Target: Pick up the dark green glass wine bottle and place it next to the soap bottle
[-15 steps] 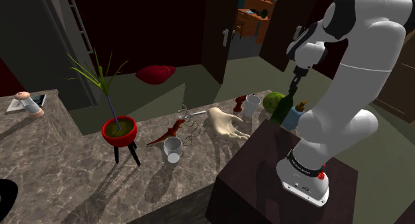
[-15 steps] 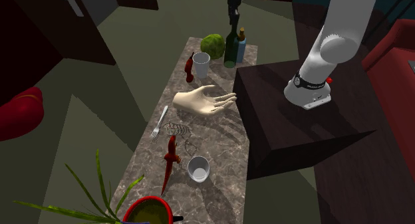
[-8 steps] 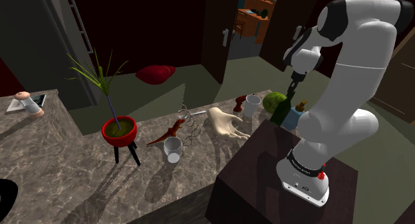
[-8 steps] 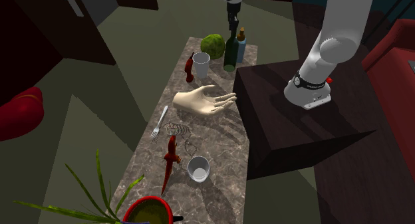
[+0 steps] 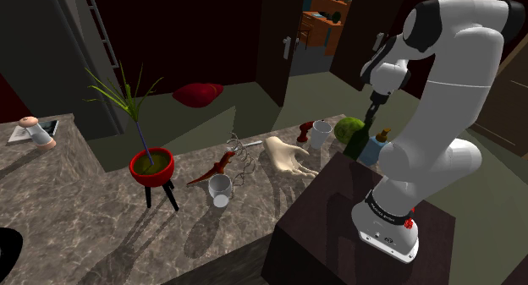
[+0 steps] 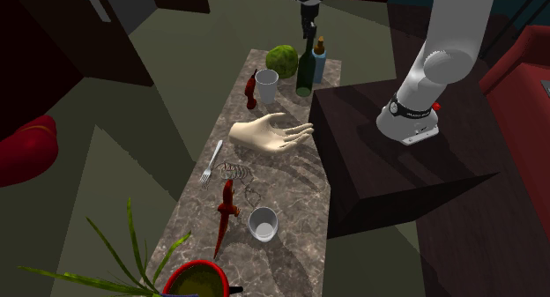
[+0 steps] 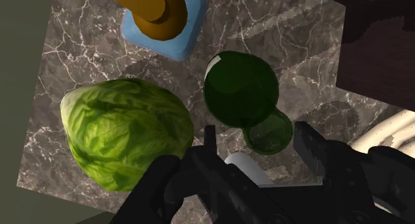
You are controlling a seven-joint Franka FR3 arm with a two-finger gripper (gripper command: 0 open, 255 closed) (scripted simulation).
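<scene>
In the shoulder view, the black two-finger gripper [image 5: 371,112] is being held just above the neck of the dark green glass wine bottle [image 5: 359,141]. That bottle is standing upright beneath it, close beside the pale blue soap bottle with the orange pump [image 5: 377,146]; whether the fingers are gripping cannot be judged here. In the second exterior view, the crowding under the gripper [image 6: 308,29] is being made plainer: the soap bottle [image 6: 320,64] is just to one side of the wine bottle [image 6: 305,73], and the green lettuce head [image 6: 282,59] is near on the other. A sideways drift is therefore being judged liable to topple the tall bottle against either neighbour. In the wrist view, the fingers are being shown apart, with the bottle's mouth lying between them unclasped, so a lift begun now is being judged likely to leave the bottle behind.
</scene>
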